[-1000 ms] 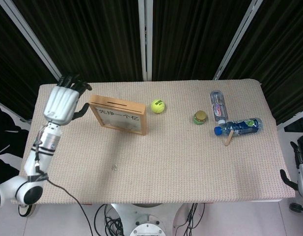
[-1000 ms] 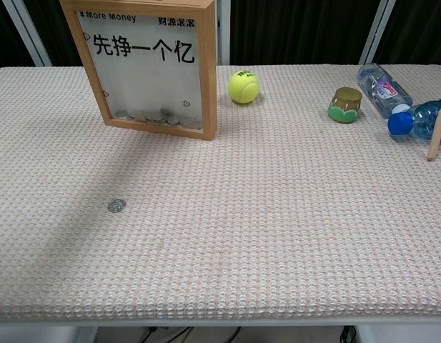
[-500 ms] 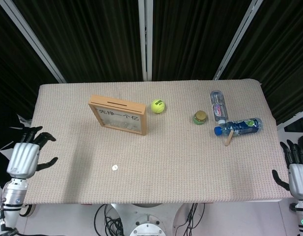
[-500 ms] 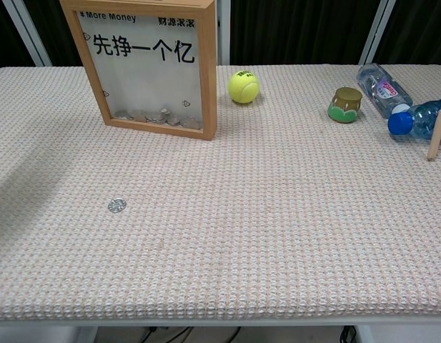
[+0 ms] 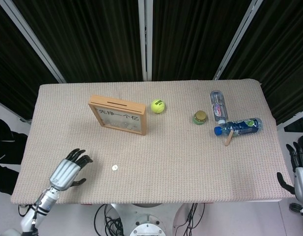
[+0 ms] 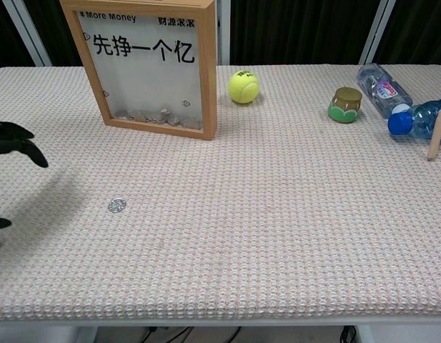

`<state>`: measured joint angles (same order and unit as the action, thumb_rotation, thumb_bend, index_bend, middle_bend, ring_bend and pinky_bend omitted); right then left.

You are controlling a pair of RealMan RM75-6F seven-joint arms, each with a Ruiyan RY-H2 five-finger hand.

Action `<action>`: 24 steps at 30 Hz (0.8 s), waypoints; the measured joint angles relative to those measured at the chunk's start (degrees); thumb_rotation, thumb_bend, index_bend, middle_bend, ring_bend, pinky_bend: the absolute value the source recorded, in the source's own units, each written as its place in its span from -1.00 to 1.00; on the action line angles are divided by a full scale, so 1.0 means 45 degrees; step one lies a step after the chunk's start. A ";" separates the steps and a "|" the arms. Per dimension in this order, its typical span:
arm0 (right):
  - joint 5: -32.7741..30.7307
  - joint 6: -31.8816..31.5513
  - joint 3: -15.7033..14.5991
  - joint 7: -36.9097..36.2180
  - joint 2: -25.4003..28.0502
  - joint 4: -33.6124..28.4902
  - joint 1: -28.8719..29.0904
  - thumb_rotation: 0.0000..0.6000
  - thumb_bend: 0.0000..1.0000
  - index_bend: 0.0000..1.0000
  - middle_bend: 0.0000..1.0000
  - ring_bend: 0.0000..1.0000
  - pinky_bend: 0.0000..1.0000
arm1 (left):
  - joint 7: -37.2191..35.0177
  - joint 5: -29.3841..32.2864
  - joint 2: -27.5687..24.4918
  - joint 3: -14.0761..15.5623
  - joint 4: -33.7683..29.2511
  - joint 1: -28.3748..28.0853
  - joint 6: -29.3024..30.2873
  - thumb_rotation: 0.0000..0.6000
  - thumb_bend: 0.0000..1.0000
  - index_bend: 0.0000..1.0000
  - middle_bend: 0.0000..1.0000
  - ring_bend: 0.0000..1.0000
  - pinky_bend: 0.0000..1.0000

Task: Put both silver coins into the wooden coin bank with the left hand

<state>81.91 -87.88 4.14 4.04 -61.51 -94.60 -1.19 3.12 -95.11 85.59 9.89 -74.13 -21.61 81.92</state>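
Observation:
A single silver coin [image 5: 114,167] [image 6: 117,206] lies flat on the beige table mat, near the front left. The wooden coin bank [image 5: 119,114] [image 6: 146,63] stands upright behind it, with several coins visible through its clear front. My left hand [image 5: 69,171] hovers over the front left of the table, left of the coin, fingers spread and empty; the chest view shows only its dark fingertips [image 6: 13,137] at the left edge. My right hand [image 5: 301,170] hangs off the table's right edge, fingers apart, holding nothing.
A yellow tennis ball [image 5: 158,106] sits right of the bank. Further right are a small green-and-brown pot [image 5: 200,117], two lying plastic bottles [image 5: 217,104] [image 5: 239,127] and a wooden stick [image 5: 230,133]. Black curtains hang behind the table.
My left hand has swung from beside the bank, off the left edge, and back in over the front left near the coin. The right hand has barely shifted.

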 measured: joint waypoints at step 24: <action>-0.0240 0.0370 0.0022 -0.0739 -0.0078 0.0546 0.0052 1.00 -0.45 -1.00 -1.00 -1.00 -1.00 | -0.0274 -0.0342 0.2794 -0.1069 0.1825 -0.0716 -0.1598 1.00 -0.70 -0.10 -0.55 -0.85 -0.73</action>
<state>80.84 -86.21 4.24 0.71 -61.86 -92.14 -0.95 1.89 -96.65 98.16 5.08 -65.92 -24.83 74.72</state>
